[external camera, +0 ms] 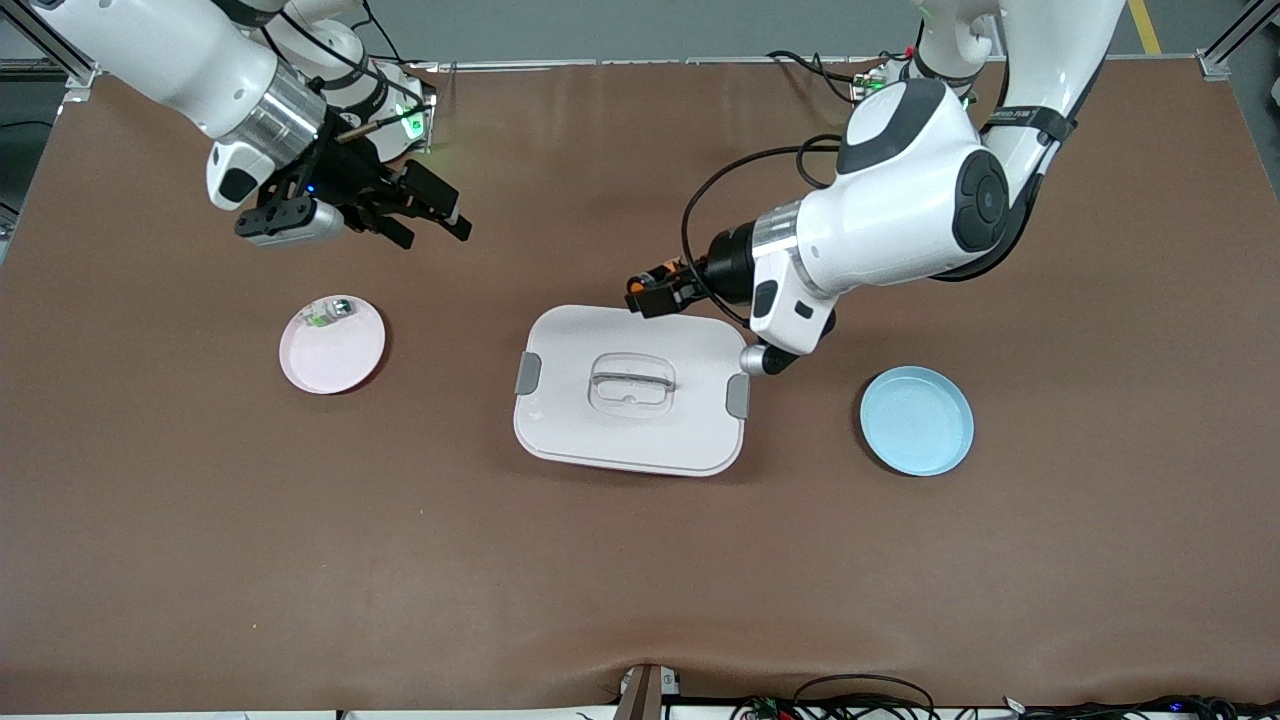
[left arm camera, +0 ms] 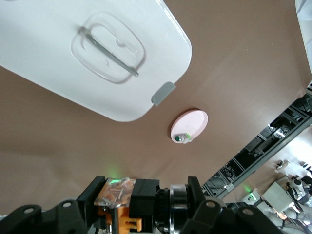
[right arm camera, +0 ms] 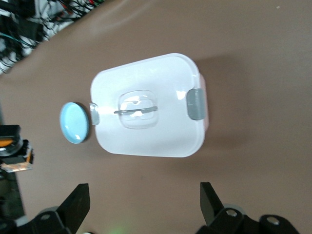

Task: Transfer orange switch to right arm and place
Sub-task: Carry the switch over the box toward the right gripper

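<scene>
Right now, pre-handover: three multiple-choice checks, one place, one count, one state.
1. Where does the small clear part lie? A) on the pink plate B) on the blue plate C) on the white box
2. How many plates are on the table? A) one B) two C) three
3. The right gripper is: A) open, empty B) shut on the orange switch C) shut on a plate
1 A: it lies on the pink plate, near its rim. 2 B: one pink plate, one blue plate. 3 A: its fingers stand apart; the left gripper holds the orange switch.
</scene>
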